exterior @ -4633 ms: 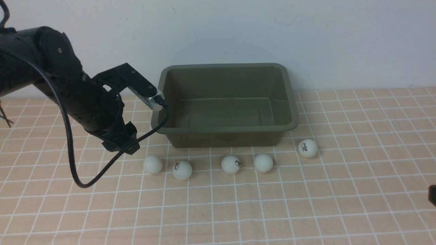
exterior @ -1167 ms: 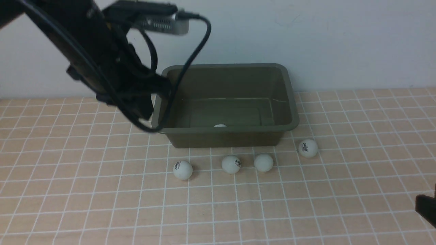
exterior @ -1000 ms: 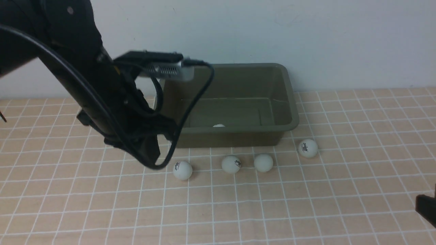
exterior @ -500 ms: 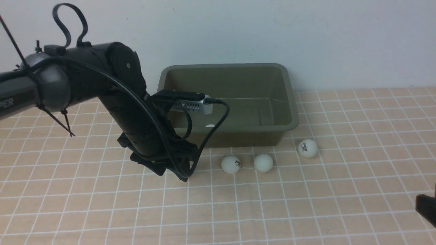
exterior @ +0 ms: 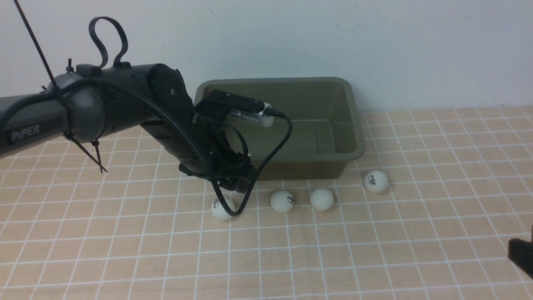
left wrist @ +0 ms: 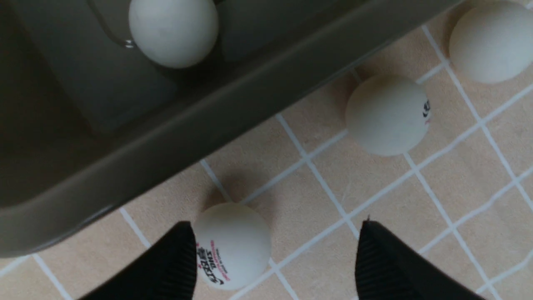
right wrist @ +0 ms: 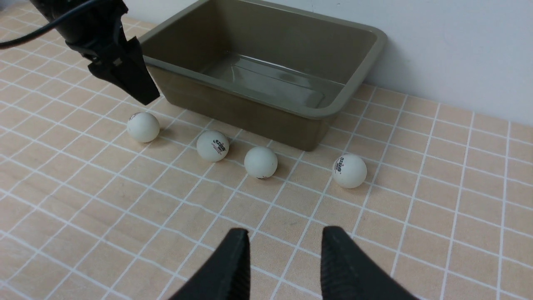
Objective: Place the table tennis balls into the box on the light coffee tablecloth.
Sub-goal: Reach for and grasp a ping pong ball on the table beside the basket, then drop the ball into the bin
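While one ball [left wrist: 173,31] sits in the box [exterior: 300,158], four lie on the tablecloth [exterior: 125,250] along its near wall, so roughly a fifth done. Left fingers [left wrist: 170,266] wide apart, empty, over the leftmost ball [exterior: 222,208]. Right fingers [right wrist: 233,266] part-open, empty, idle. Four picks left.

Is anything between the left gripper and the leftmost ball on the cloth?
Nothing visible. The open left gripper hangs right over that ball, one fingertip beside it. Only the near wall of the box separates it from the inside.
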{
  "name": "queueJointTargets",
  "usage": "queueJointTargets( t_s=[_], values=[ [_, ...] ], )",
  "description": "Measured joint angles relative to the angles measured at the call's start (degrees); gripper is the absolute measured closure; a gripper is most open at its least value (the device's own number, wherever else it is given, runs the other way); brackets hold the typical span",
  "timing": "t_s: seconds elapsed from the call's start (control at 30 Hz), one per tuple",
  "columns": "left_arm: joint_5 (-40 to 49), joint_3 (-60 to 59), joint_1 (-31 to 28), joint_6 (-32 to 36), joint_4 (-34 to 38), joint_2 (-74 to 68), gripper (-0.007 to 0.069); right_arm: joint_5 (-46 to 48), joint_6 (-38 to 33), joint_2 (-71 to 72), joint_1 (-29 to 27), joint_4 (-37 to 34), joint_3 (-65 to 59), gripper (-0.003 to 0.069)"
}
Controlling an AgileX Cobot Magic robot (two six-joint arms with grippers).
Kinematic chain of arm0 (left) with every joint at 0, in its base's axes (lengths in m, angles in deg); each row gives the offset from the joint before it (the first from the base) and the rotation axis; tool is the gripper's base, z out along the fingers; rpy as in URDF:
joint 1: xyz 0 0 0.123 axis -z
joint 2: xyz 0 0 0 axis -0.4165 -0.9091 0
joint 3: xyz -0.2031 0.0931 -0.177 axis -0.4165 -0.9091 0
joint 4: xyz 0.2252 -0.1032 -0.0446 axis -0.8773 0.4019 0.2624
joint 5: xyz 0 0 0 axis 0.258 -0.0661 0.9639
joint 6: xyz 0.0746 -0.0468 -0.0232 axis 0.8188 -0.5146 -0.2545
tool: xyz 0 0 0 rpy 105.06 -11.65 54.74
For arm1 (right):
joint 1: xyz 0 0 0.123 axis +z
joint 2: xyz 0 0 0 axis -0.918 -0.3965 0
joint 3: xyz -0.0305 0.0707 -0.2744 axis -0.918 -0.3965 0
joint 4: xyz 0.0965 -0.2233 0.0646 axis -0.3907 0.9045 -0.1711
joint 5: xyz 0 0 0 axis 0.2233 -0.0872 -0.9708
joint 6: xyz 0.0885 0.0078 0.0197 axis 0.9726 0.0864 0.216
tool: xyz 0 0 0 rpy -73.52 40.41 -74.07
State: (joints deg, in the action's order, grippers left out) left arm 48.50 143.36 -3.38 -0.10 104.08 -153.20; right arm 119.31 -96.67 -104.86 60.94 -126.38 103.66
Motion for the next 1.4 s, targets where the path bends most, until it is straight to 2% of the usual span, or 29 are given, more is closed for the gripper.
queueJointTargets(
  t_s=[0.33,0.7,0.8,0.83,0.87,1.03,1.1,1.23,1.4],
  values=[
    [1.4,-0.1,0.1,-5.8,-5.0,-5.0,0.02,1.1,0.1,0.0,0.0,0.0,0.0,0.0428],
    [-1.8,-0.1,0.1,-6.3,-5.1,-7.6,0.0203,1.7,0.9,0.0,0.0,0.0,0.0,0.0428],
    [-2.3,-0.1,0.1,-6.3,-5.1,-8.0,0.0246,1.7,0.9,0.0,0.0,0.0,0.0,0.0428],
    [-2.4,-0.1,0.1,-6.3,-5.1,-8.1,0.0305,1.7,0.9,0.0,0.0,0.0,0.0,0.0428],
    [-2.4,-0.1,0.1,-6.3,-5.1,-8.1,0.0319,1.7,0.9,0.0,0.0,0.0,0.0,0.0428],
    [0.8,0.5,0.1,-6.3,-5.1,-8.1,0.0316,1.7,0.9,0.0,0.0,0.0,0.0,0.0428],
    [4.9,1.5,0.1,-5.5,-4.3,-8.1,0.0316,1.7,0.9,0.0,0.0,0.0,0.0,0.0428],
    [17.1,6.0,0.1,0.4,2.8,-6.6,0.0316,1.7,0.9,0.0,0.0,0.0,0.0,0.0428],
    [20.1,13.8,0.2,8.5,11.7,-4.1,0.0316,1.7,0.7,0.0,0.0,0.0,0.0,0.0428]
  ],
)
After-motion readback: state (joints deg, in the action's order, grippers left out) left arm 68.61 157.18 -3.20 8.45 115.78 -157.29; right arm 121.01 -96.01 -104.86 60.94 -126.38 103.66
